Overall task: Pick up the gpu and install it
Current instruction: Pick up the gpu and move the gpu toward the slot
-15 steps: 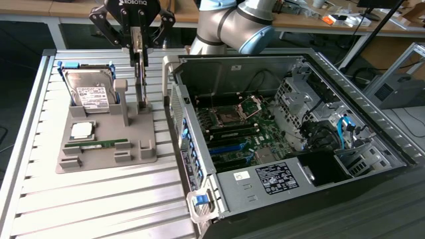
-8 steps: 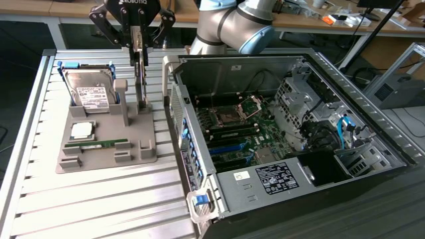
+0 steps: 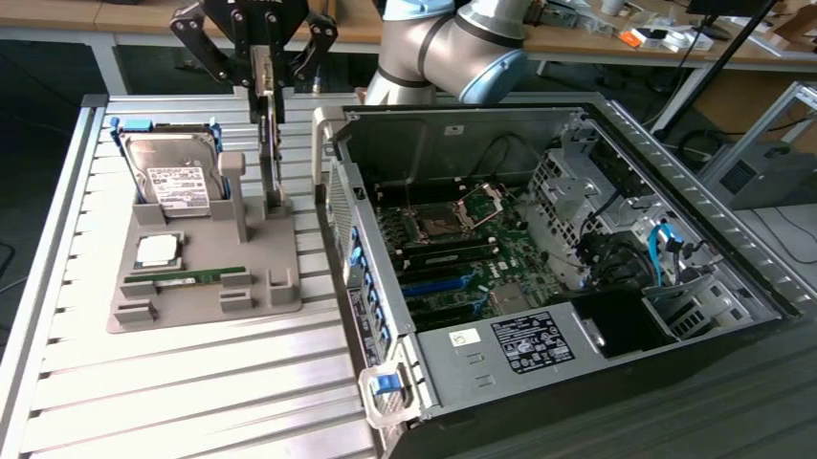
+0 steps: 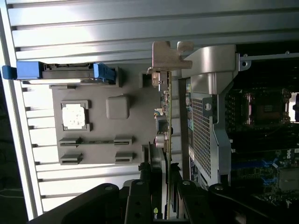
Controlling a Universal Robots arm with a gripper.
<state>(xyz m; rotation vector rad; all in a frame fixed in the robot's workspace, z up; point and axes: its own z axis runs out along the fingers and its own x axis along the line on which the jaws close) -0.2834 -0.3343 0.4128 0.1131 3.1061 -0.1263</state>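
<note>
**While the gpu stands on edge in its holder, the pincer clamps its top**

As I read the exterior view, my pincer hangs straight down over the back of the grey holder and is clenched on the upper edge of the gpu. I see the card edge-on as a thin upright sliver. Its lower end sits at the slotted post of the holder, and I cannot tell whether it rests in the slot or has just cleared it.

From the wrist view I see the same grasp. The dark fingers press in on either side of the gpu, and the silver bracket is at the far end of the card from the pincer.

On the holder, towards the exterior view's left, the hard drive leans in its blue-railed cradle. The square processor chip lies flat below it, and the narrow memory stick lies beside the chip. The holder rests on the slatted metal tabletop.

Just beside the gpu, on the exterior view's right, the computer case lies on its side with the panel off, and its motherboard is exposed.
</note>
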